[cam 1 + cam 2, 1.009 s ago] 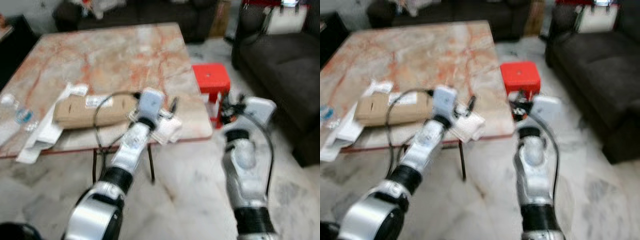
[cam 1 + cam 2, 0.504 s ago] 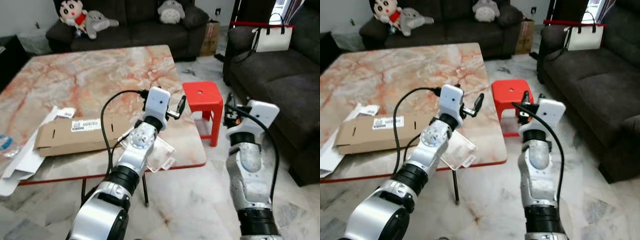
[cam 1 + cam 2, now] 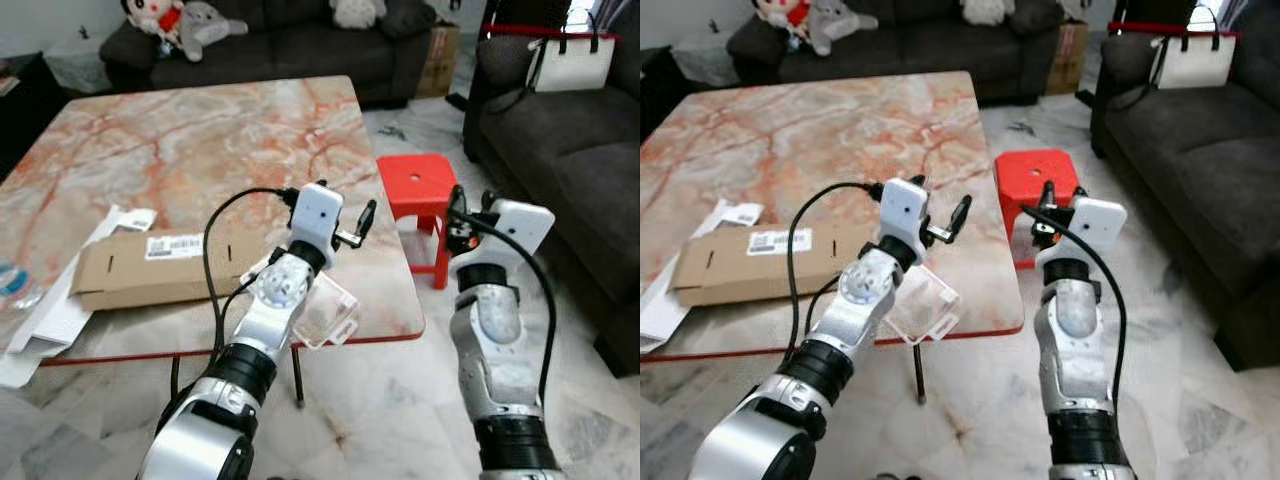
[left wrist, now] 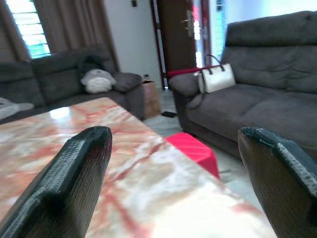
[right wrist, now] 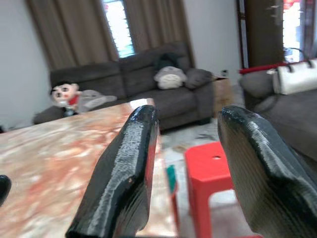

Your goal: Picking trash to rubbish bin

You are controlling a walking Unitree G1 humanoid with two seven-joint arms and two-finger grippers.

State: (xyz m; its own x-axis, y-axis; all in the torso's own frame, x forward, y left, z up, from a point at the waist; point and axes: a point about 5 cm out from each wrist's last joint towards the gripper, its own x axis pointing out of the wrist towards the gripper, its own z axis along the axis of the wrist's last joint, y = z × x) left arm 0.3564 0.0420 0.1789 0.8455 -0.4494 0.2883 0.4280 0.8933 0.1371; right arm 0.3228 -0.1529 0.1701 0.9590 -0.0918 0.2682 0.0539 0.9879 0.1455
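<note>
Jaws spread wide and empty on the left gripper (image 4: 173,178); the right gripper (image 5: 188,173) gapes narrowly, empty.

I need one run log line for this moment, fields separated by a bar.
left gripper open above marble table | right gripper open beside red stool | cardboard box lying on table | nothing held

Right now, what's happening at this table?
The robot stands at the marble table. Its left pincer is open over the table's near corner, holding nothing; a clear wrapper lies under that arm at the edge. A flat carton lies further left. The right pincer is open near the red stool.
</note>
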